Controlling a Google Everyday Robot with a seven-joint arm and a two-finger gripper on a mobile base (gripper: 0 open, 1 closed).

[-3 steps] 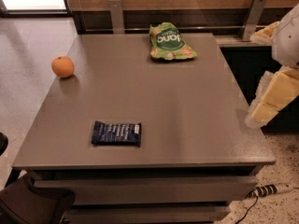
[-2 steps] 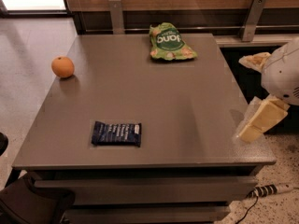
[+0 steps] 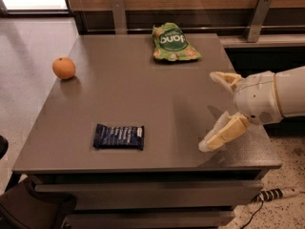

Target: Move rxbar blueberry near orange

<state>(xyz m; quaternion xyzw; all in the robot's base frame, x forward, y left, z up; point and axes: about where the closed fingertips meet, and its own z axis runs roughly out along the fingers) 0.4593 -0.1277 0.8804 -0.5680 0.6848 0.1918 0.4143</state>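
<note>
The rxbar blueberry [image 3: 118, 136], a flat dark navy bar with pale lettering, lies near the front left of the grey table [image 3: 143, 94]. The orange [image 3: 64, 67] sits at the table's left edge, well behind and left of the bar. My gripper [image 3: 214, 111] comes in from the right over the table's right part. Its two cream fingers are spread wide, one at the top [image 3: 225, 79] and one lower [image 3: 223, 133], with nothing between them. It is well to the right of the bar.
A green snack bag [image 3: 172, 43] lies at the back middle of the table. A wooden wall with metal brackets runs behind. A power strip [image 3: 274, 194] and cable lie on the floor at the front right. A dark object sits at the lower left corner.
My gripper has moved left from beyond the table's right edge to over the table's right part. The bar, orange and bag have not moved.
</note>
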